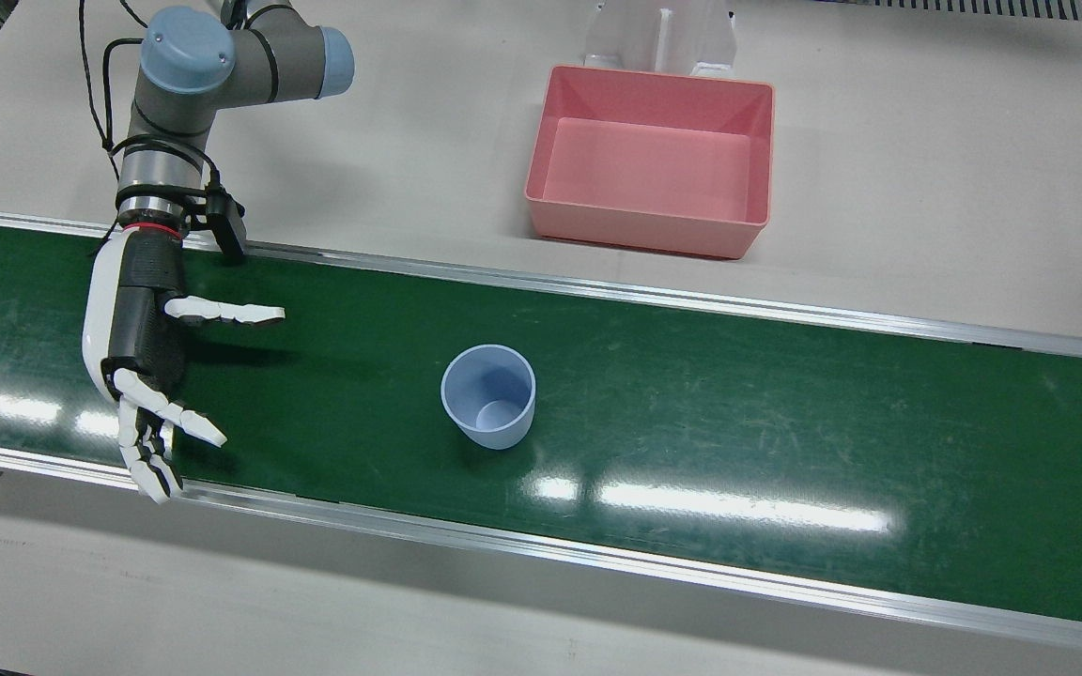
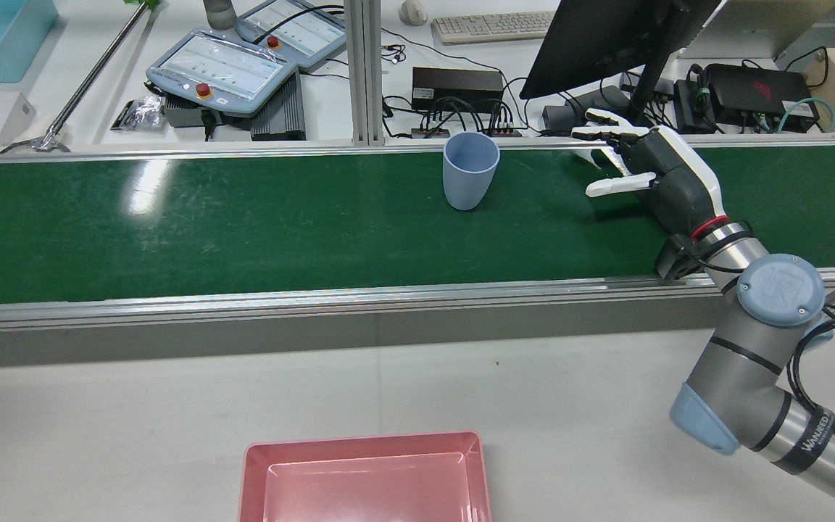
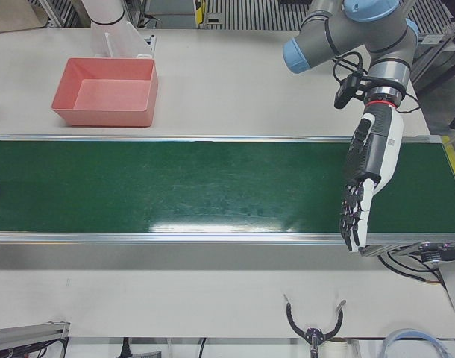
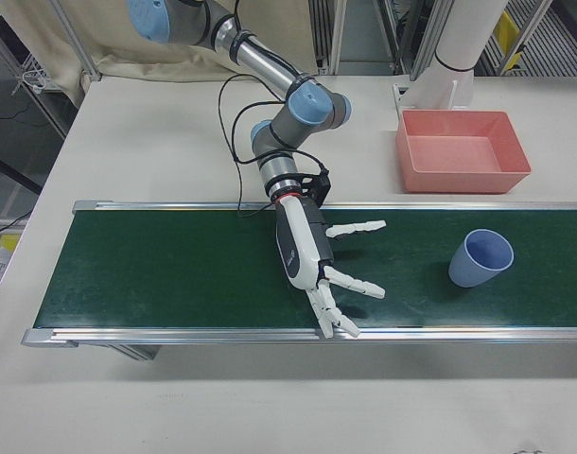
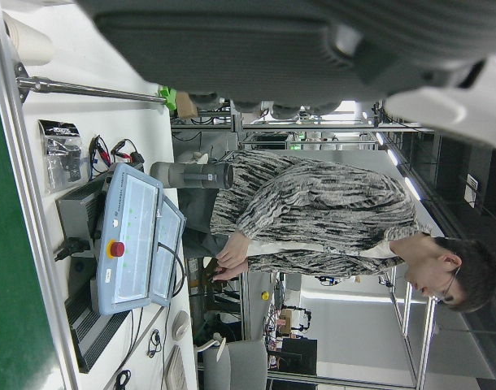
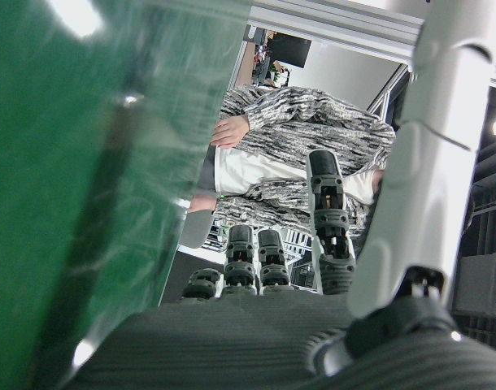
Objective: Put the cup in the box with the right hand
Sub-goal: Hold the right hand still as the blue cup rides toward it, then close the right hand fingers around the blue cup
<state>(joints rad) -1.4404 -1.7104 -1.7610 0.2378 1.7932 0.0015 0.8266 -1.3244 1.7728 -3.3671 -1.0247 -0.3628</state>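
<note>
right hand (image 1: 142, 361) has its fingers (image 1: 226, 313) spread and empty, so I'd slide it sideways along the green conveyor belt (image 1: 785, 394) to wrap the upright blue cup (image 1: 488, 396) mid-wall

Right hand (image 4: 312, 260) spread empty, well apart from cup (image 4: 479, 258).

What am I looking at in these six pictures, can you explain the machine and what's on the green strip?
It is a station with two robot arms, each ending in a many-fingered hand. Four fixed cameras watch: one above, one behind, two from the front corners; two more ride on the hands. The green strip is a conveyor belt. A light blue cup stands upright on it. A pink box, empty, sits on the white table beside the belt. The right hand hovers open near the cup, holding nothing. The left hand hangs open over the far end, also empty.
</note>
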